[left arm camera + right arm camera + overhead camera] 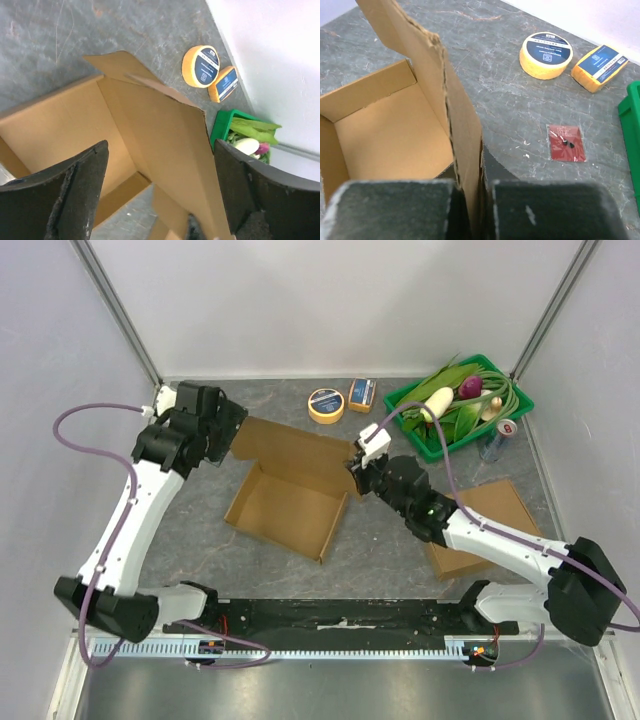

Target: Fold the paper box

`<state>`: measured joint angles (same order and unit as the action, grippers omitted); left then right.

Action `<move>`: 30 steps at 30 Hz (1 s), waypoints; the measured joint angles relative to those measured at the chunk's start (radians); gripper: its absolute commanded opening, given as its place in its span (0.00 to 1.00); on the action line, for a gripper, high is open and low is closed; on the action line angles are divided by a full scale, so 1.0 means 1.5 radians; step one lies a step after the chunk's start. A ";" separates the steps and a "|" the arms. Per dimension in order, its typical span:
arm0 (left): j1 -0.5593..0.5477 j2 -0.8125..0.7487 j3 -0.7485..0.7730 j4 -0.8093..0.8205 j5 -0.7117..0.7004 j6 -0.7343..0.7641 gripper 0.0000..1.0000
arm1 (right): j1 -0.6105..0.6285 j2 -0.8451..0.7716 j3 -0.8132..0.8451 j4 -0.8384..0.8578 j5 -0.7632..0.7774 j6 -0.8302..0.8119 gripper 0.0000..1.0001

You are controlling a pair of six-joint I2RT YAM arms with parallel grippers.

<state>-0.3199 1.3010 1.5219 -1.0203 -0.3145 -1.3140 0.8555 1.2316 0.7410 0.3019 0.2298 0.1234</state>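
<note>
Roughly in the middle of the worktop, a little toward the left edge, the open cardboard box [285, 505] sits with its hollow facing up. Its long flap [295, 448] stretches from the far wall of the box toward the far edge. The right gripper [360, 468] is at the right end of that flap. In the right wrist view its jaws are pressed together on the flap's torn edge [455, 125], which stands upright between them. The left gripper [232, 425] hangs over the far-left corner of the flap with its jaws spread wide. In the left wrist view the box and flap lie below the gap between the fingers [85, 190], and no contact shows.

Near the far edge, a yellow roll of tape [325, 404] lies just beside a small yellow block [362, 394], both apart from the flap. A small red packet [565, 142] lies flat on the worktop between the flap and the green basket. A green basket [400, 405] of vegetables fills the far right corner, with a can [497, 438] beside it. A second piece of cardboard [497, 505] lies toward the right edge, partly under the right arm.
</note>
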 measured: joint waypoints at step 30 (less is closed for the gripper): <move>0.336 0.128 -0.422 0.923 0.834 0.748 0.53 | -0.356 0.292 0.357 -0.279 -0.794 -0.173 0.00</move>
<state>0.1837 1.4925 0.8883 0.3637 0.9367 -0.1921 0.3222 1.6699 1.2770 -0.1169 -0.9611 -0.1364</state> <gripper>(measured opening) 0.806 0.011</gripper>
